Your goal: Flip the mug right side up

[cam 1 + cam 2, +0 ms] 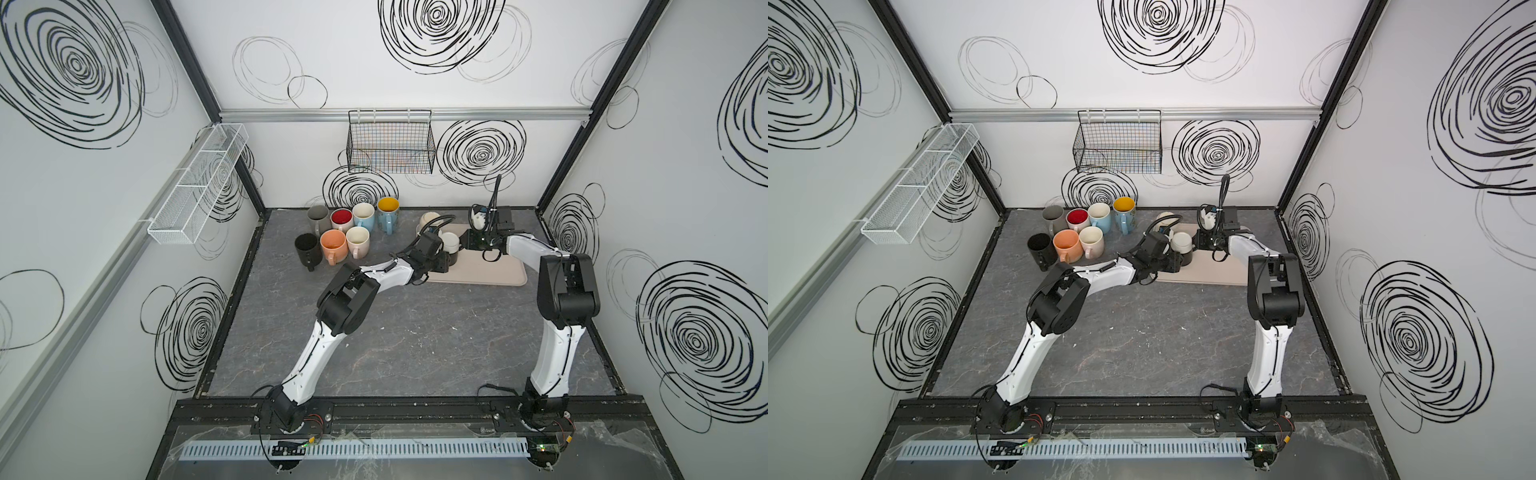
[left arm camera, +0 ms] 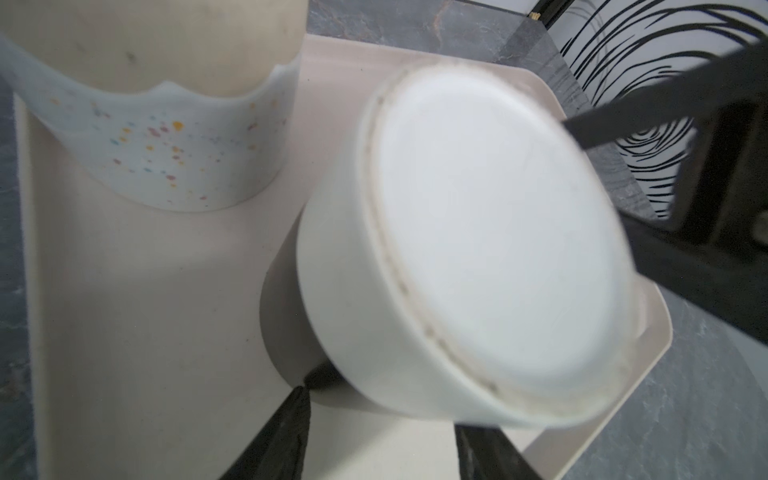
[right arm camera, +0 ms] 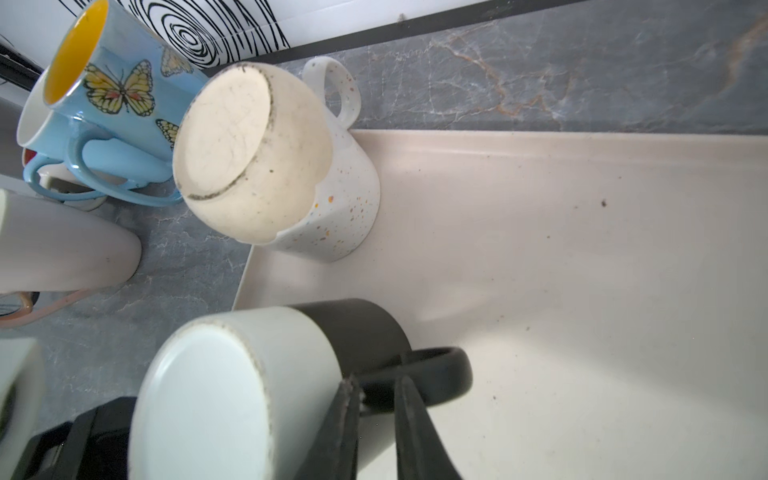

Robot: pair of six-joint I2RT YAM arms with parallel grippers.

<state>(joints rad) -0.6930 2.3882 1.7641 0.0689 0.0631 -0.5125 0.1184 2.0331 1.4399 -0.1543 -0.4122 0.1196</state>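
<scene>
The mug (image 1: 451,242) is upside down on the beige mat (image 1: 498,272), near the mat's left edge. Its white base is up and its dark part is downward. The right gripper (image 3: 376,384) is partly open at the black handle (image 3: 451,374), not yet closed on it. The left gripper (image 2: 380,409) has its fingers apart at the near side of the mug body. Whether they press it cannot be told. A speckled mug (image 3: 345,199), also inverted, stands near it on the same mat, closer to the back wall.
</scene>
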